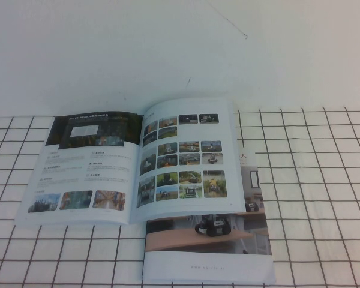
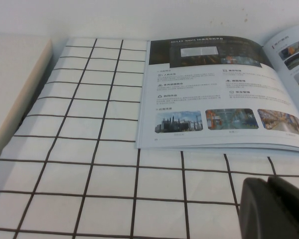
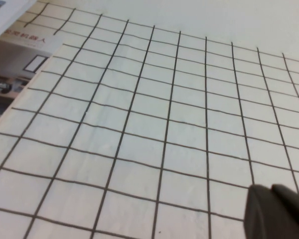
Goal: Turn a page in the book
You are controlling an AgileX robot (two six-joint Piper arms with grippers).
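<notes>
The book (image 1: 132,159) lies open and flat on the checked cloth. The page (image 1: 87,171) with a dark banner and three small photos rests face up as its left half, and the left wrist view shows that page (image 2: 214,99) too. Its right half is a sheet with a grid of small colour photos (image 1: 183,156). Neither arm appears in the high view. My left gripper (image 2: 268,180) hovers shut over bare cloth, just off the book's near left corner, holding nothing. My right gripper (image 3: 270,189) is shut and empty over bare cloth to the right of the book.
A second booklet (image 1: 210,252) with a wooden-desk cover lies under the book's right half and sticks out towards the near edge; its corner (image 3: 15,74) shows in the right wrist view. White checked cloth (image 1: 318,180) covers the table. A pale raised edge (image 2: 15,94) borders the cloth's left side.
</notes>
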